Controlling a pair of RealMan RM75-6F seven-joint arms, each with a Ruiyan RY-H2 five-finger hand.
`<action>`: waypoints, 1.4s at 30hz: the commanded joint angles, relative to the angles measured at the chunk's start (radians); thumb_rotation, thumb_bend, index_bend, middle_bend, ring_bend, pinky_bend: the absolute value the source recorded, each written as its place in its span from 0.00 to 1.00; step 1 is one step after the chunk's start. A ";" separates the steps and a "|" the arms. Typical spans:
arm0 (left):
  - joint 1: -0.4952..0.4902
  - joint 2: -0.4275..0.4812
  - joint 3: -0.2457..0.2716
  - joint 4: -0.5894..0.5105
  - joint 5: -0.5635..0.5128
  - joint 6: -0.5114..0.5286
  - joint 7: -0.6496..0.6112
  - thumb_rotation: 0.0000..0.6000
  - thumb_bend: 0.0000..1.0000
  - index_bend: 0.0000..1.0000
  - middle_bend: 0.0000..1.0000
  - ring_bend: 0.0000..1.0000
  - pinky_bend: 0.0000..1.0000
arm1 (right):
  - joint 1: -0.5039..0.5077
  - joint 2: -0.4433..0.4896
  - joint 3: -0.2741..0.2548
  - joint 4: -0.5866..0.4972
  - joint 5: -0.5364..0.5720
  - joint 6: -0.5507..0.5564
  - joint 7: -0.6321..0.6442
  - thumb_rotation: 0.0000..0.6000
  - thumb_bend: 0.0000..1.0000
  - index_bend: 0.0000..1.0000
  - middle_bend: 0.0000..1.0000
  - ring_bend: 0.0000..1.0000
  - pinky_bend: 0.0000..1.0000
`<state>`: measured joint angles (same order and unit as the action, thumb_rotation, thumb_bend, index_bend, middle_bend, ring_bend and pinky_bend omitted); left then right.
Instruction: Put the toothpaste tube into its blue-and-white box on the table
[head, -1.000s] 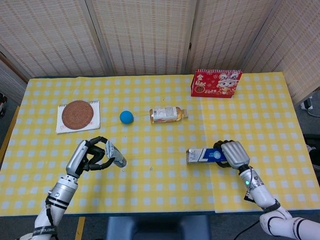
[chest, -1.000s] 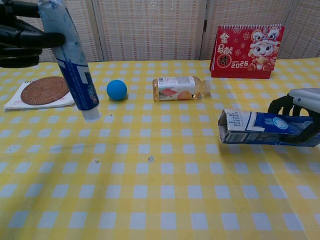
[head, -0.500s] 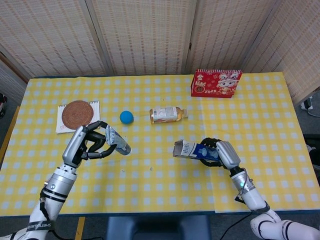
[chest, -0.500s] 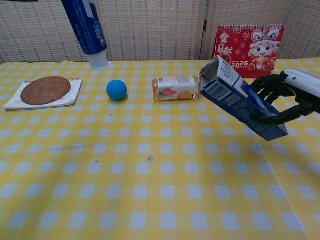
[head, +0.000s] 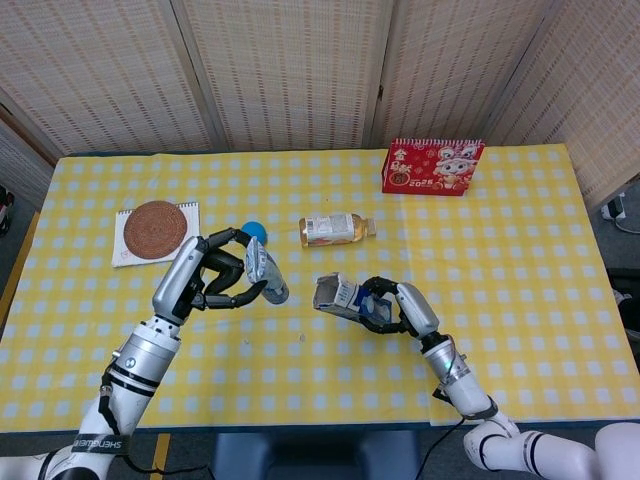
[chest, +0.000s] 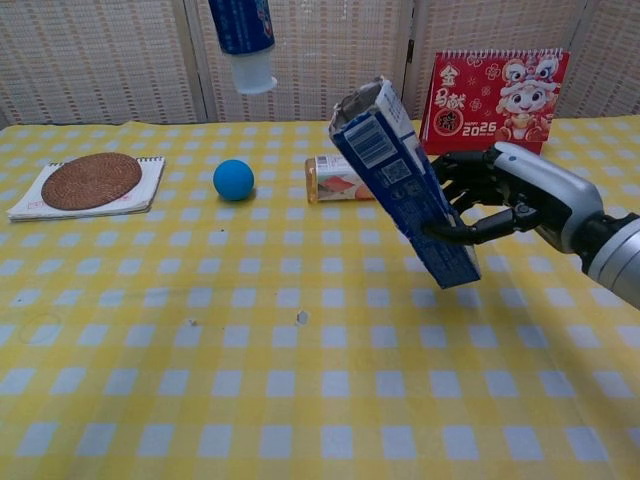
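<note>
One each — tube, box, ball, bottle, calendar, coaster, notepad.

In the chest view, the toothpaste tube is cut off by the top edge, so only its lower end and white cap are seen, and the left robot hand holding it is not shown there at all. In the head view, the blue ball is partly hidden behind that hand's fingers. The bottle is half covered in the chest view by the raised blue-and-white box. The box's far side is masked by the right robot hand gripping it, and its inside cannot be made out. The calendar's small print is too fine to be read.
</note>
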<state>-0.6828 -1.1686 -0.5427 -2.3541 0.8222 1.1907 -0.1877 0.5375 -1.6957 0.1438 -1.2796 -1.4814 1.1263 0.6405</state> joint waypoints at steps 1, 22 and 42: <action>-0.026 -0.017 -0.006 0.002 -0.029 0.009 0.019 1.00 0.60 0.80 1.00 1.00 1.00 | 0.014 -0.026 0.005 0.010 0.005 -0.011 0.014 1.00 0.31 0.51 0.42 0.41 0.41; -0.128 -0.120 0.000 0.038 -0.115 0.053 0.088 1.00 0.60 0.80 1.00 1.00 1.00 | 0.048 -0.091 0.005 0.010 -0.006 -0.016 0.061 1.00 0.31 0.51 0.42 0.40 0.41; -0.126 -0.155 0.000 0.052 -0.121 0.106 0.104 1.00 0.60 0.80 1.00 1.00 1.00 | 0.042 -0.128 0.014 0.027 -0.034 0.061 0.202 1.00 0.31 0.51 0.42 0.41 0.41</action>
<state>-0.8098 -1.3226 -0.5430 -2.3030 0.7018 1.2951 -0.0844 0.5807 -1.8195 0.1555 -1.2577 -1.5123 1.1793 0.8294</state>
